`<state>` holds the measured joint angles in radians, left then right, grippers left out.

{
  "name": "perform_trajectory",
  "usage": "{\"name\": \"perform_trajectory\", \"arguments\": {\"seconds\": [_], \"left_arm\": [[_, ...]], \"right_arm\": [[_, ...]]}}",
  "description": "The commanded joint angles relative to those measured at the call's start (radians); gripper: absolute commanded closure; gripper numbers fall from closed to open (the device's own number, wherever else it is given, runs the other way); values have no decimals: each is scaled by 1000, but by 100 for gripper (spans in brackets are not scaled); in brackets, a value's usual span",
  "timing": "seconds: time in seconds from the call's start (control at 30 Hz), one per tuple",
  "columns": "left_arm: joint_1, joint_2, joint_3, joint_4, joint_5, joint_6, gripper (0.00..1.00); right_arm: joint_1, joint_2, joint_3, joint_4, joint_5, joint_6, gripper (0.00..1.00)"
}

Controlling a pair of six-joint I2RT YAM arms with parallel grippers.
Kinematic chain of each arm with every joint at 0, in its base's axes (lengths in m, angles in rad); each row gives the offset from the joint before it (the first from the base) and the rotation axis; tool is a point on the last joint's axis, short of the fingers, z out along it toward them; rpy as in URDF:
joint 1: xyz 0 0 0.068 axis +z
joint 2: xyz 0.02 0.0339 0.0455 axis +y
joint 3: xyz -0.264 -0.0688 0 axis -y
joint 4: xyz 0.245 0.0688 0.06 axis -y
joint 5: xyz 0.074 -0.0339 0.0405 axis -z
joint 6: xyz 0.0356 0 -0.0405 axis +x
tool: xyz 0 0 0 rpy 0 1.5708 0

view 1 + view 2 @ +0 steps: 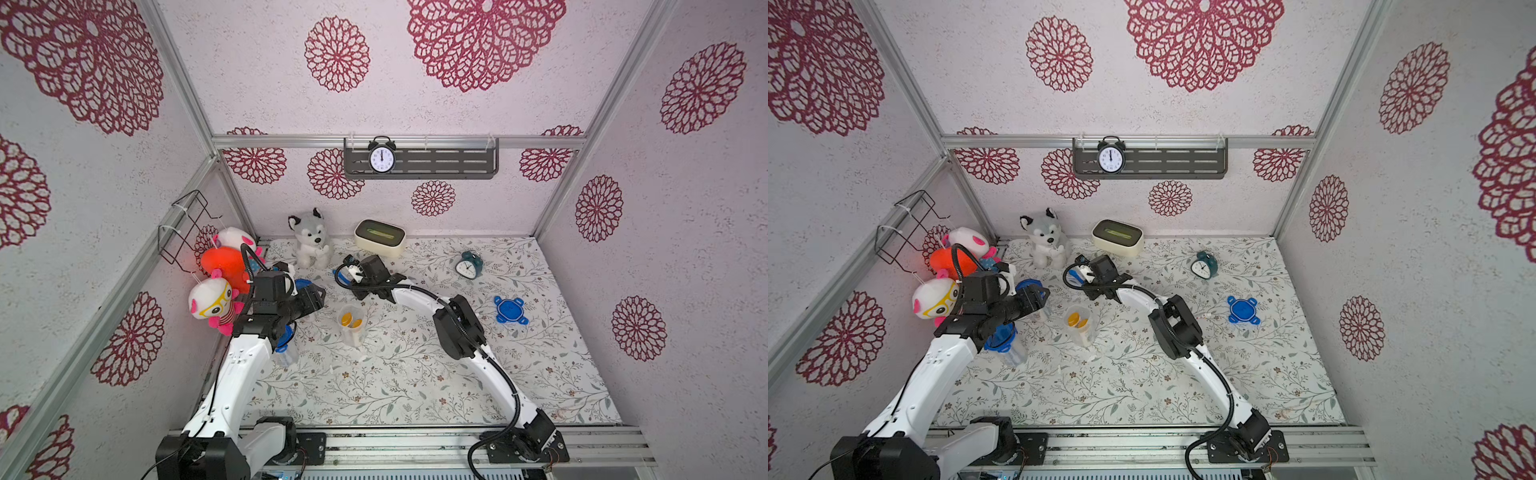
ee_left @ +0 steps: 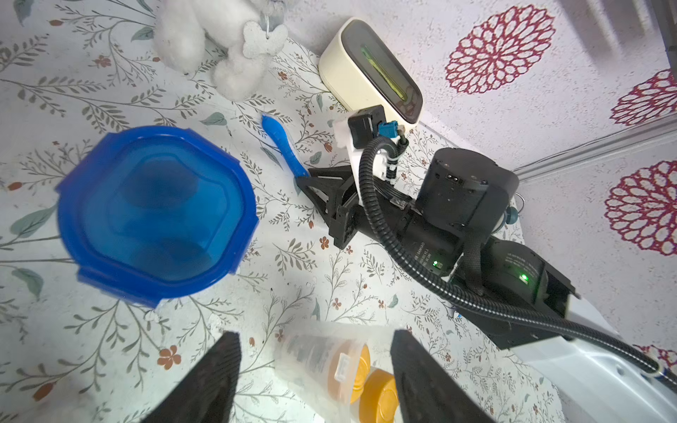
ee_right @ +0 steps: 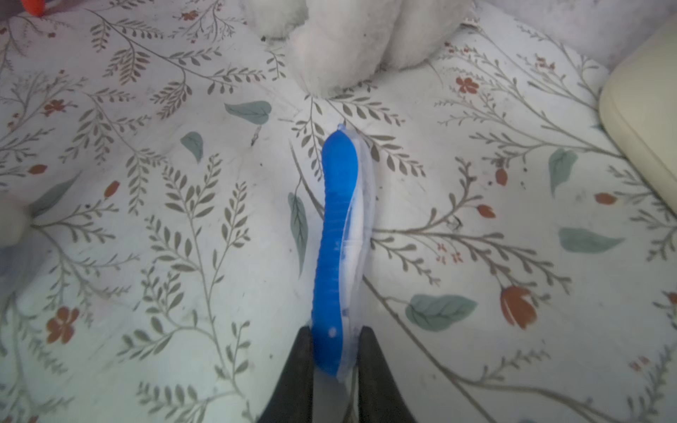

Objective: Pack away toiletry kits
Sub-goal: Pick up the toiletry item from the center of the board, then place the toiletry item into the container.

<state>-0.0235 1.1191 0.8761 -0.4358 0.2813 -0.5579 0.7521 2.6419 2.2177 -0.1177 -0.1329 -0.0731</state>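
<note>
My right gripper [image 3: 335, 344] is shut on the near end of a blue toothbrush [image 3: 339, 227] in a clear wrapper, low over the floral mat in front of the husky plush. In both top views that toothbrush [image 1: 335, 273] [image 1: 1074, 274] only peeks out by the wrist. My left gripper [image 2: 315, 334] is open. Its fingers [image 2: 216, 377] are high above the mat, short of a clear cup [image 2: 322, 362]. The cup [image 1: 352, 326] holds two bottles with yellow caps [image 2: 379, 397]. A cup with a blue lid [image 2: 157, 212] stands beside my left gripper [image 1: 318, 297].
A second blue-lidded cup [image 1: 1003, 338] sits under my left arm. A loose blue lid [image 1: 510, 310] lies at the right. Husky plush [image 1: 309, 241], cream tissue box [image 1: 380, 237] and teal alarm clock [image 1: 469, 264] line the back. Plush toys [image 1: 224, 266] hang on the left wall.
</note>
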Motion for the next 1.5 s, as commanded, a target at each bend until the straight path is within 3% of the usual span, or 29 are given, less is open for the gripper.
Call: {"name": "perform_trajectory", "arguments": {"seconds": [0.0,0.17,0.33,0.53,0.77,1.0,1.47], "left_arm": [[9,4,3,17,12,-6,31],[4,-3,-5,42,12,-20,32],[-37,-35,-24,97,-30,-1,32],[-111,-54,-60,172,-90,12,32],[-145,-82,-80,168,-140,-54,32],[-145,-111,-82,126,-142,-67,31],[-145,-156,-121,127,-104,-53,30]], "right_arm": [[-17,-180,-125,128,-15,38,89],[-28,-378,-388,225,-55,62,90],[-50,-585,-585,187,-94,74,91],[-74,-825,-662,-123,-147,42,92],[-59,-1008,-567,-578,-208,33,93],[18,-1019,-456,-832,-241,28,93],[97,-752,-81,-1114,-239,73,94]]}}
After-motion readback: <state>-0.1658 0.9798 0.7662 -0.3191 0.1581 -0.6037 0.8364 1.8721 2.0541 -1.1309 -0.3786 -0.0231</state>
